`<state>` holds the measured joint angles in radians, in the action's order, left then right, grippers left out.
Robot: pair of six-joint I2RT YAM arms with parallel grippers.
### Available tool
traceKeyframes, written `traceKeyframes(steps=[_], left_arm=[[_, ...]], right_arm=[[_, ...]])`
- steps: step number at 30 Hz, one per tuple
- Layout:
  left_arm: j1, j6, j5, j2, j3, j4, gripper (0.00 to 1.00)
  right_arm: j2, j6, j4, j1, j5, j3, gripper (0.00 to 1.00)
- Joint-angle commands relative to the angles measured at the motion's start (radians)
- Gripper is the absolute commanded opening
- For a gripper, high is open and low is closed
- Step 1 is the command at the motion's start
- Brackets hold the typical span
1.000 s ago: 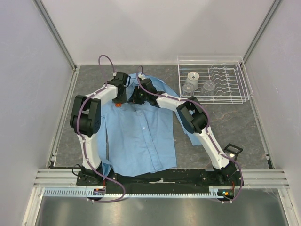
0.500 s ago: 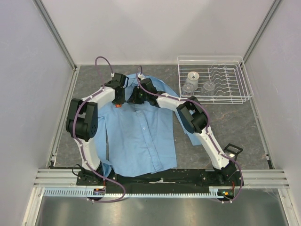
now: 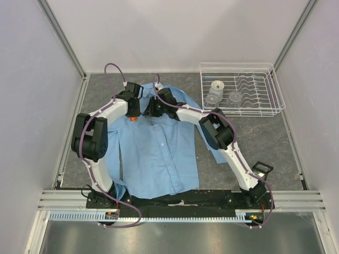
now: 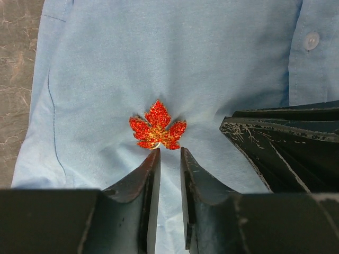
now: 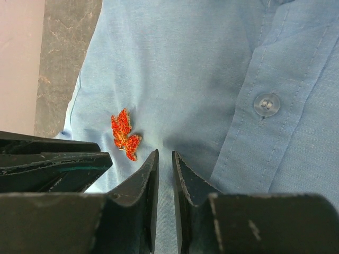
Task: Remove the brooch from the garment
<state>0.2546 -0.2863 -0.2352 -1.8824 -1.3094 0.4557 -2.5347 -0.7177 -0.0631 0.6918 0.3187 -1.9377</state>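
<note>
Orange-red brooch (image 4: 157,128) sits pinned in the light blue shirt (image 4: 222,58), and the cloth puckers around it.

Left claw (image 4: 169,154): tips just short of the brooch's lower edge and not touching it. A narrow gap shows between the jaws, with nothing pinched.

Right claw (image 5: 165,157): just beside the brooch, on the side towards the nearest button (image 5: 266,104). Jaws stand slightly apart over bare cloth, holding nothing.

Change over the last second: the left arm's elbow has swung outward, away from the brooch, while its wrist has stayed above it. The right arm has held position.

Meaning: the approach looks complete, but no grip is made and removal has not begun. The left claw likely needs to advance onto the brooch before closing
</note>
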Motion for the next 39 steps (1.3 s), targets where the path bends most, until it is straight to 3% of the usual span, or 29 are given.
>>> traceKeyframes(steps=[1, 4, 16, 18, 21, 25, 33, 39], left_arm=[[-0.006, 0.007, -0.044, 0.002, -0.024, -0.009, 0.33], [-0.006, 0.006, -0.059, -0.006, -0.024, -0.003, 0.43], [0.018, -0.031, -0.087, -0.081, -0.031, 0.035, 0.49], [0.026, -0.033, -0.105, -0.09, -0.021, 0.041, 0.6], [0.026, -0.04, -0.122, -0.096, -0.008, 0.038, 0.59], [0.026, -0.036, -0.116, -0.11, -0.019, 0.041, 0.52], [0.026, -0.013, -0.081, -0.104, -0.033, 0.024, 0.18], [0.025, -0.024, -0.038, -0.089, -0.041, 0.02, 0.11]], right_arm=[[0.027, 0.02, -0.029, 0.005, 0.025, -0.013, 0.22], [0.005, 0.032, -0.026, 0.008, 0.017, -0.038, 0.22], [0.013, 0.083, -0.053, 0.026, -0.03, 0.0, 0.22], [0.024, 0.083, -0.093, 0.026, -0.035, 0.04, 0.22], [0.019, 0.061, -0.105, 0.023, -0.01, 0.048, 0.22], [0.031, 0.038, -0.15, 0.025, -0.013, 0.12, 0.22], [0.071, 0.138, -0.101, 0.026, -0.049, 0.115, 0.22], [0.071, 0.196, -0.09, 0.025, -0.03, 0.103, 0.24]])
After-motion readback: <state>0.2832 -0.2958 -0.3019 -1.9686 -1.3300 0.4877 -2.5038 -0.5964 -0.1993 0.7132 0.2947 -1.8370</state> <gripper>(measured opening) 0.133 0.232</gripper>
